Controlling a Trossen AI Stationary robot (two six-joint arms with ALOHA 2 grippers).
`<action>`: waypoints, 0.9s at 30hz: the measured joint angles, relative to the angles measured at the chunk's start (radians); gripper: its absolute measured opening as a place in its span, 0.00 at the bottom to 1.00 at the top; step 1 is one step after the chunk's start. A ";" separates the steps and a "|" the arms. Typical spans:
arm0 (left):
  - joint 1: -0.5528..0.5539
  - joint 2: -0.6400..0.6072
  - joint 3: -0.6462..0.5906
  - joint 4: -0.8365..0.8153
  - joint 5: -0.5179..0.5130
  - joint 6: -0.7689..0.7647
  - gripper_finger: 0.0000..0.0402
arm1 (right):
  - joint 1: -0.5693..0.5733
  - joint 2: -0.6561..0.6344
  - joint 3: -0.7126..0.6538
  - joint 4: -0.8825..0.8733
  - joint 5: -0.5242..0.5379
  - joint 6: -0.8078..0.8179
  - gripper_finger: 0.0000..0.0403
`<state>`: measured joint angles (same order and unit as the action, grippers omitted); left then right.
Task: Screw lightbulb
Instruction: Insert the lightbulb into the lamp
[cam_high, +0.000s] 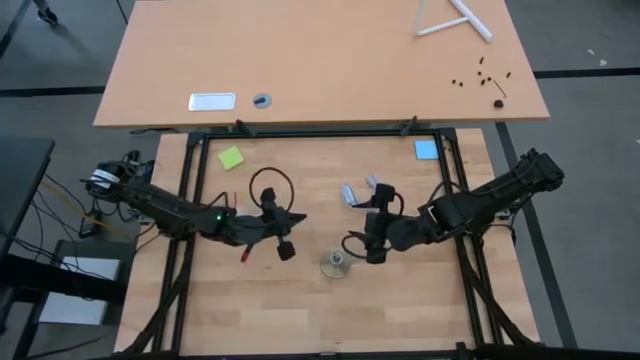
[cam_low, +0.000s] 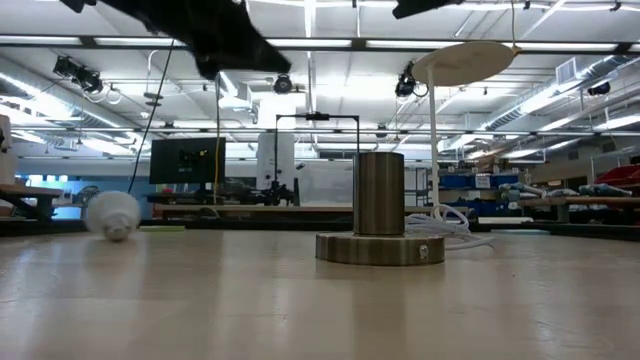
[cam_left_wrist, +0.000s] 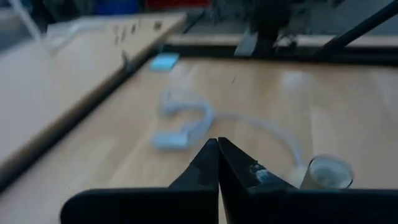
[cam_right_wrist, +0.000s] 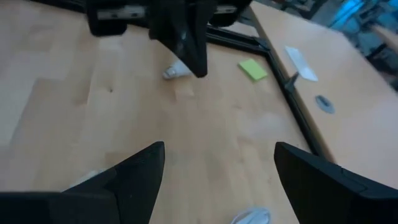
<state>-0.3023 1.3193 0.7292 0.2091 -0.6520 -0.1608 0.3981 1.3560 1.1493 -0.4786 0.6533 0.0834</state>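
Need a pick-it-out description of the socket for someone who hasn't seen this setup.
Start at the wooden table inside the black frame and look just below its centre in the overhead view. The socket is a metal cylinder standing upright on a round flat base, with a white cord trailing away. Unlike it, the lightbulb is white, frosted and lying on its side.

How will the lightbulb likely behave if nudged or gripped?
The lightbulb lies on its side, rounded, so it probably rolls when nudged. Its smooth frosted shell looks slippery and likely fragile under tight jaws.
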 joint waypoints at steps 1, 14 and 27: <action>0.006 0.000 0.000 -0.034 -0.001 -0.038 0.01 | -0.003 0.000 -0.001 -0.002 -0.002 0.018 0.77; 0.037 0.000 0.000 -0.328 -0.009 -0.320 0.01 | -0.009 0.000 -0.001 -0.005 -0.026 0.138 0.77; 0.033 0.000 0.000 -0.452 0.057 -0.605 0.01 | -0.053 0.000 -0.048 0.041 -0.030 0.169 0.77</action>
<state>-0.2693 1.3193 0.7292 -0.2429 -0.5950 -0.7659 0.3451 1.3560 1.1009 -0.4373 0.6235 0.2525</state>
